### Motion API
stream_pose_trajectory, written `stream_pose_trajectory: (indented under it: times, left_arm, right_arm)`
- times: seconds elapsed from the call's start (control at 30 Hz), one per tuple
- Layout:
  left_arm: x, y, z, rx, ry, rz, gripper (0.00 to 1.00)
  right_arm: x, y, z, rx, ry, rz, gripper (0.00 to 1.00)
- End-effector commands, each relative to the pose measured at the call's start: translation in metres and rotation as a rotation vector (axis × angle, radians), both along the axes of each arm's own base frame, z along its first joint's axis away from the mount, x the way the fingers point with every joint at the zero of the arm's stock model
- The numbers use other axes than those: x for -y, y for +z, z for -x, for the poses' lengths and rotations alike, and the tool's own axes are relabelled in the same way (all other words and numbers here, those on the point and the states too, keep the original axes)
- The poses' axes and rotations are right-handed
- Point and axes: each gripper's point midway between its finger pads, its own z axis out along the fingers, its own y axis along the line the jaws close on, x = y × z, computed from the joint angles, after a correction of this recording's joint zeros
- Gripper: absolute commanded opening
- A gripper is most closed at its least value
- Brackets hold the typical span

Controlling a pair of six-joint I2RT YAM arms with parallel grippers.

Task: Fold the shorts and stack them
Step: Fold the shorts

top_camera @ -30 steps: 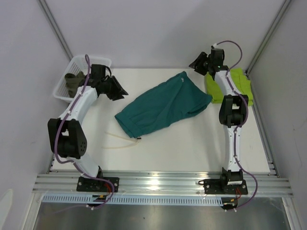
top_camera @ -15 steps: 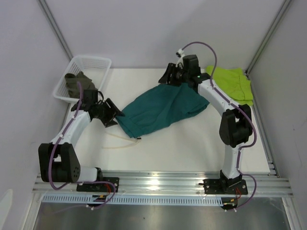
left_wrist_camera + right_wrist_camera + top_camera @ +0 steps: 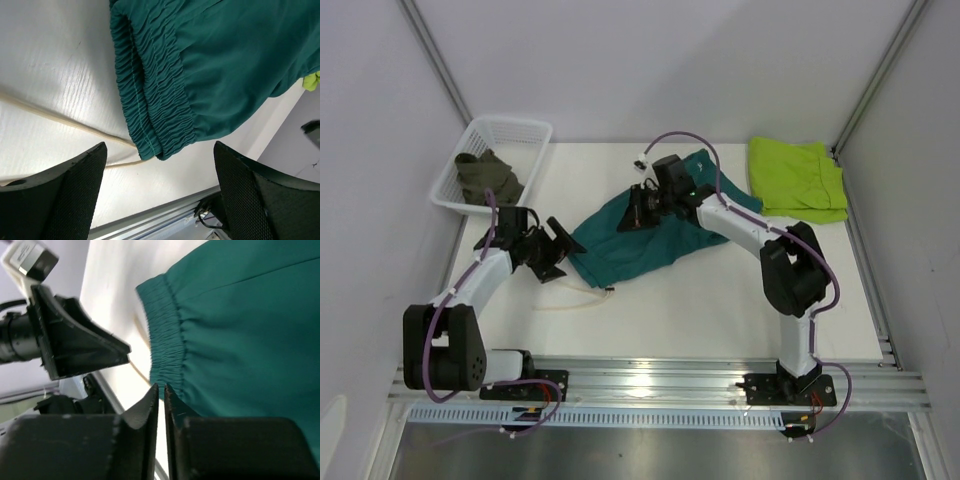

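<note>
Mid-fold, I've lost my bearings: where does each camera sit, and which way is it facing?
Top external: above and behind the bases, looking down on the table; both arms, left hand and right hand show.
Left wrist: on the left arm, facing down at the teal shorts, their waistband and cream drawstring; its open fingers frame the bottom.
Right wrist: on the right arm, facing along the waistband toward the left hand; its near-shut fingers show.
Shared: both wrist views hold the teal waistband.
</note>
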Motion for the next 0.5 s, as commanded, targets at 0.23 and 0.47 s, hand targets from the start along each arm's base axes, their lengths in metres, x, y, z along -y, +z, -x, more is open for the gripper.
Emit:
stream_pose_trajectory:
  times: [0.23,0.47]
  left_arm:
    - [-0.005,-0.008,-0.036,0.046,0.015,-0.020,0.91]
    - [-0.004,-0.024,-0.049,0.062,0.027,-0.010,0.92]
  right_arm:
    - [-0.041,-0.028,0.032,-0.096,0.134,-0.011,0.00]
    - [-0.056,-0.066,0.028,-0.174,0.131,0.003,0.00]
